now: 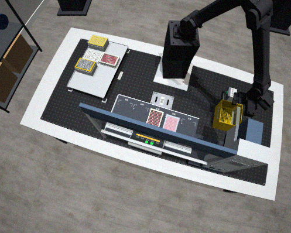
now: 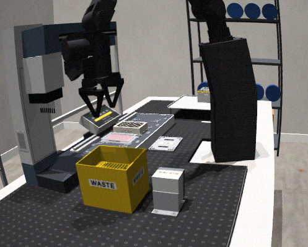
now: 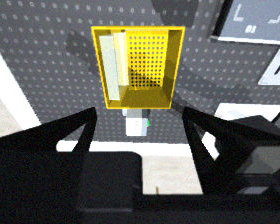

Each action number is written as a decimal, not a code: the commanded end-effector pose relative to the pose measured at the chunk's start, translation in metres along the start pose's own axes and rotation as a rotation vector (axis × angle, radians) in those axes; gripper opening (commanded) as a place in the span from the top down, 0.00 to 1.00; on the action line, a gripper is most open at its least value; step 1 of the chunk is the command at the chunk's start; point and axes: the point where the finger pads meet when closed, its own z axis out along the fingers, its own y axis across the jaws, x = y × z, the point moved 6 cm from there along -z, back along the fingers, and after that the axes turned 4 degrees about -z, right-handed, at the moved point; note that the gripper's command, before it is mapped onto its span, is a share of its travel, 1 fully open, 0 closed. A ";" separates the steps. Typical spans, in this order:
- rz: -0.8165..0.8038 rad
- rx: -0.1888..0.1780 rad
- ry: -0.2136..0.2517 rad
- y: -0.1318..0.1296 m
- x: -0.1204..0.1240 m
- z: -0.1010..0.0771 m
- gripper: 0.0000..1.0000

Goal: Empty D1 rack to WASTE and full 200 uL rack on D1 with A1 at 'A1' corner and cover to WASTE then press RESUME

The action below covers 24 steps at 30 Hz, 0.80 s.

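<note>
The yellow WASTE bin (image 2: 113, 177) stands near the liquid handler's column. The empty yellow tip rack (image 3: 146, 57) lies tilted inside it, below the rim; it also shows in the exterior view (image 2: 113, 165). My gripper (image 2: 102, 108) is open and empty, high above the bin; in the wrist view the fingers frame the bin. Deck position D1 (image 1: 190, 121) is bare. The pink 96-well plate (image 1: 170, 123) and the reservoir (image 1: 154, 117) sit beside it. The shelf tray (image 1: 98, 68) holds a yellow covered rack (image 1: 98, 41) and a yellow-rimmed rack (image 1: 85, 65).
The grey RESUME box (image 2: 168, 189) stands right of the bin. The RG nest (image 2: 166, 144) lies flat by the deck. The arm's black base column (image 2: 232, 99) and the handler's blue gantry (image 1: 154, 129) are tall obstacles. White (image 1: 92, 54) and red (image 1: 109, 59) labware also sit on the shelf.
</note>
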 end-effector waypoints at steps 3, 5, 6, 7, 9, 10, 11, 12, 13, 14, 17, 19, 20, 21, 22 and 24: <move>0.063 -0.014 -0.013 0.011 0.006 -0.017 0.00; 0.103 -0.014 -0.012 0.013 0.005 -0.015 0.00; 0.122 -0.004 -0.005 0.011 0.007 -0.009 0.00; 0.140 0.003 -0.002 0.009 0.006 -0.006 0.00; 0.154 0.006 -0.002 0.004 0.001 -0.004 0.00; 0.155 0.006 -0.002 0.004 0.001 -0.004 0.00; 0.155 0.006 -0.002 0.004 0.001 -0.004 0.00; 0.155 0.006 -0.002 0.004 0.001 -0.004 0.00; 0.154 0.006 -0.002 0.004 0.001 -0.004 0.00; 0.154 0.006 -0.002 0.004 0.001 -0.004 0.00; 0.155 0.006 -0.002 0.004 0.001 -0.004 0.00; 0.154 0.006 -0.002 0.004 0.001 -0.004 0.00; 0.154 0.006 -0.002 0.004 0.001 -0.004 0.00; 0.154 0.006 -0.002 0.004 0.001 -0.004 0.00; 0.154 0.006 -0.002 0.004 0.001 -0.004 0.00; 0.154 0.006 -0.002 0.004 0.001 -0.004 0.00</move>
